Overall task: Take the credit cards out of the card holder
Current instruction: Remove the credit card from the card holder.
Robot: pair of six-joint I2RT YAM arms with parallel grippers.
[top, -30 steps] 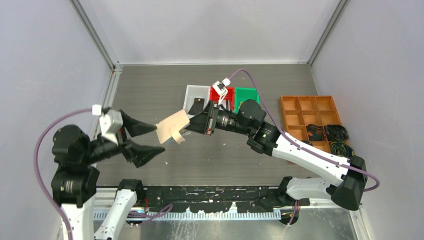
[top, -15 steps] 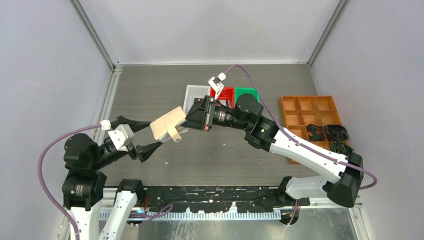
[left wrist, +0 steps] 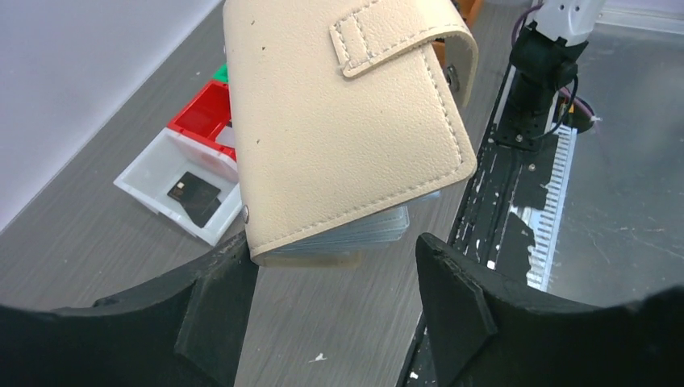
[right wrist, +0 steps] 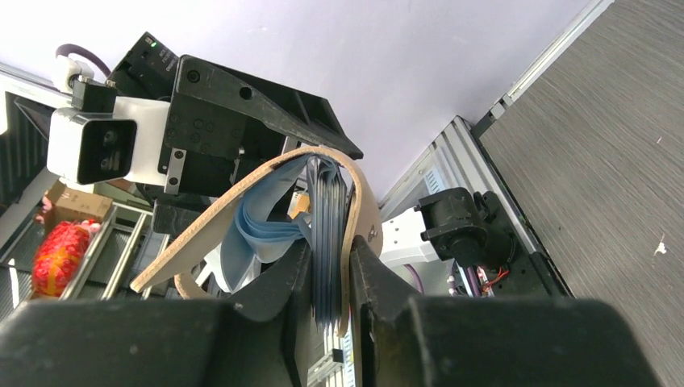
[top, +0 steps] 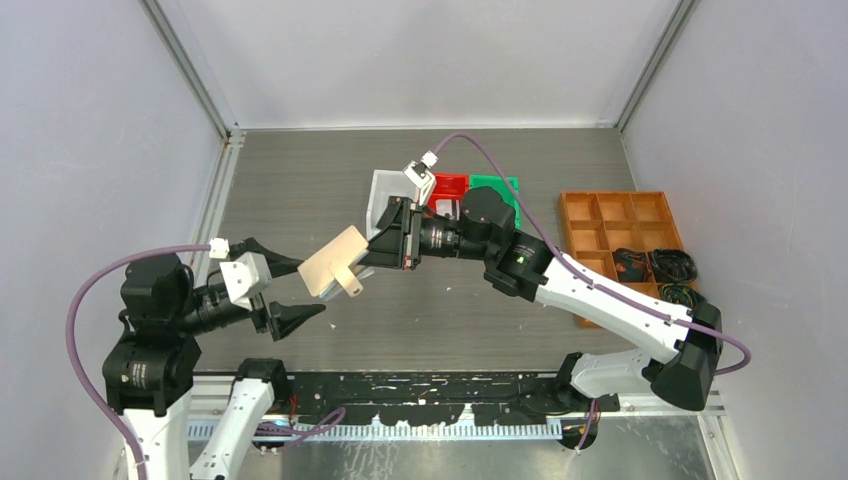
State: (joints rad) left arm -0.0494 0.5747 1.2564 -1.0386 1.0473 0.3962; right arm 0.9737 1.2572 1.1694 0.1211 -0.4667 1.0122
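Beige leather card holder (top: 335, 265) hangs off the surface, left of the bench's centre. My right gripper (top: 372, 250) is pinching it at the sleeve side. That arm stretches in from the near right corner, with the wrist level and aimed at the left edge. My left gripper (top: 310, 287) is spread wide and its fingers (left wrist: 214, 310) flank the holder's lower corner; I cannot tell if one brushes it. The snap tab (left wrist: 403, 40) curls loose, and the clear sleeves (left wrist: 363, 234) peek out below the cover.

Bare bench lies underneath and toward the left edge. A white bin (top: 385, 190) with a black card (left wrist: 192, 196) sits behind, beside a red bin (top: 448, 185) and a green bin (top: 495, 185). An orange tray (top: 620, 235) sits by the right edge.

Since half a second ago, the holder has sunk slightly toward the near edge, and the left wrist has dropped back.
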